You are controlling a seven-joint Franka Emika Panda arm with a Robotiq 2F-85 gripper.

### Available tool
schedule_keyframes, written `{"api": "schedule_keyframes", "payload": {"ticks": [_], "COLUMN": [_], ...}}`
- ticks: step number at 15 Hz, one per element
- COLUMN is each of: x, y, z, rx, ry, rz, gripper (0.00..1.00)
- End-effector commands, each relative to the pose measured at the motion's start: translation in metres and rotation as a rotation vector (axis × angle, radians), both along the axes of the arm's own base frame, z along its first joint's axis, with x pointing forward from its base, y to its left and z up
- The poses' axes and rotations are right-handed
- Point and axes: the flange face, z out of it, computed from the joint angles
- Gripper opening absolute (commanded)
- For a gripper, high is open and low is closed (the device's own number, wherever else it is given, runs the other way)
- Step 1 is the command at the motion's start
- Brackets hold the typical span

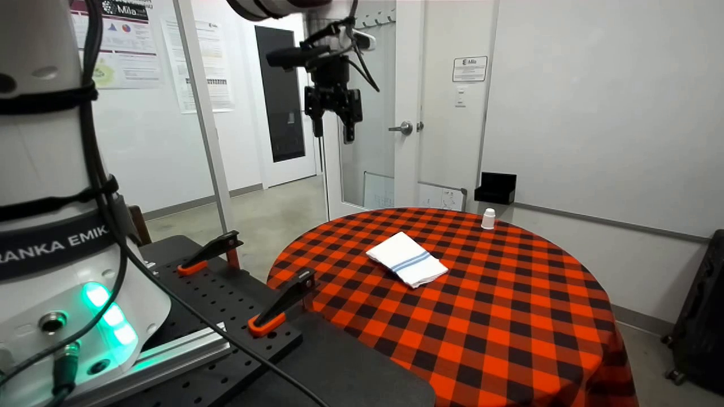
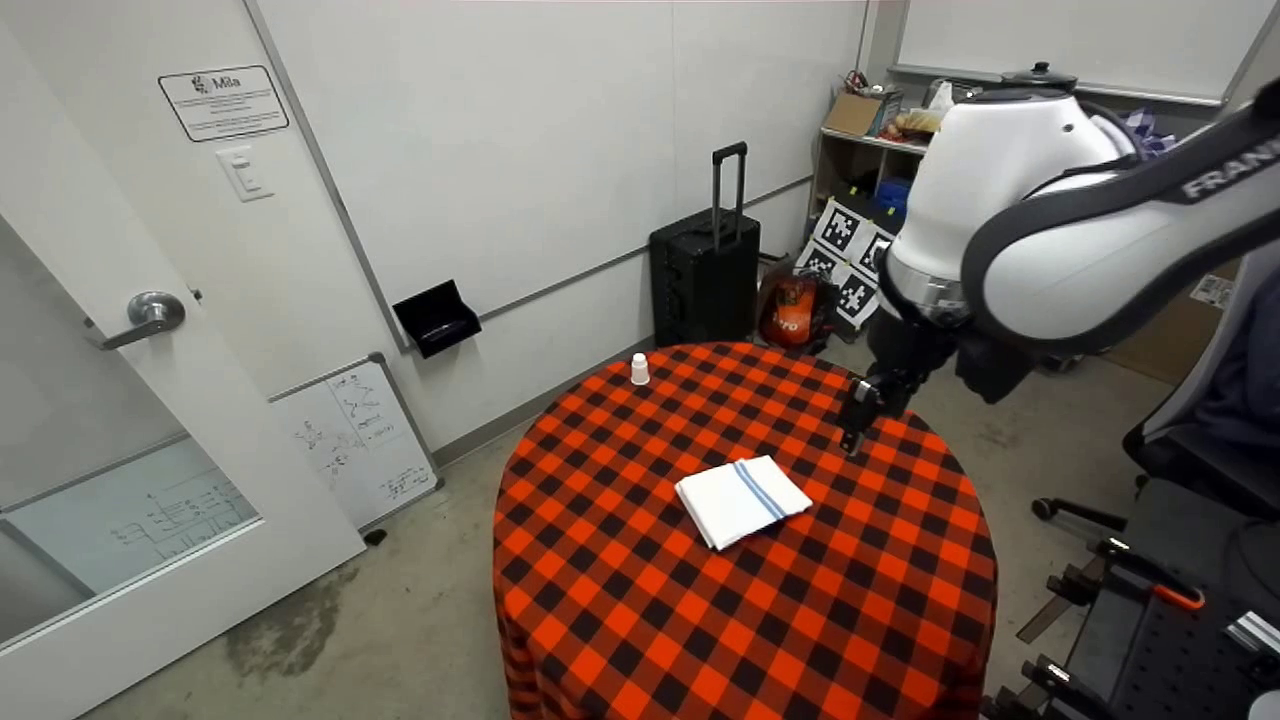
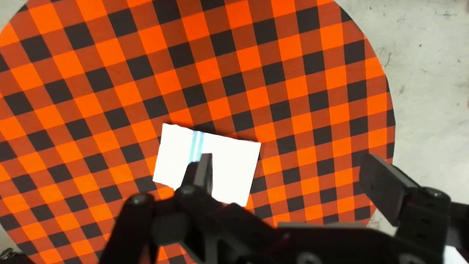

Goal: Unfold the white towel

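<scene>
The white towel (image 1: 399, 253) lies folded into a flat rectangle with blue stripes near one end, on the red and black checked tablecloth (image 1: 509, 316). It also shows in an exterior view (image 2: 722, 503) and in the wrist view (image 3: 232, 157), where one finger hides part of its lower edge. Its layers show along the edges. My gripper (image 1: 334, 135) is open and empty, pointing down, high above the table and apart from the towel. In the wrist view the gripper (image 3: 288, 161) has its fingers wide apart, with tablecloth seen between them.
A small white bottle-like object (image 1: 488, 219) stands near the table's far edge, also in an exterior view (image 2: 640, 369). Clamps (image 1: 283, 302) with orange parts sit on the robot's black base plate beside the table. A black wall holder (image 2: 437, 318) and a black suitcase (image 2: 705, 275) stand beyond the table.
</scene>
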Motion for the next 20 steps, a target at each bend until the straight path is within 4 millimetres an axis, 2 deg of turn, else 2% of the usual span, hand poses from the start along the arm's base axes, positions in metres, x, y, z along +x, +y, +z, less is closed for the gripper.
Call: {"api": "schedule_keyframes", "payload": {"ticks": [1, 9, 13, 16, 20], "x": [0.052, 0.144, 0.176, 0.185, 0.178], "y": [-0.011, -0.034, -0.056, -0.079, -0.115], "z": [-0.056, -0.184, -0.255, -0.313, -0.358], "rx": [0.082, 0.147, 0.145, 0.143, 0.136], "ry": [0.016, 0.108, 0.119, 0.141, 0.160], "rz": [-0.002, -0.042, -0.106, -0.149, -0.218], "gripper": [1.00, 1.00, 1.00, 1.00, 1.00]}}
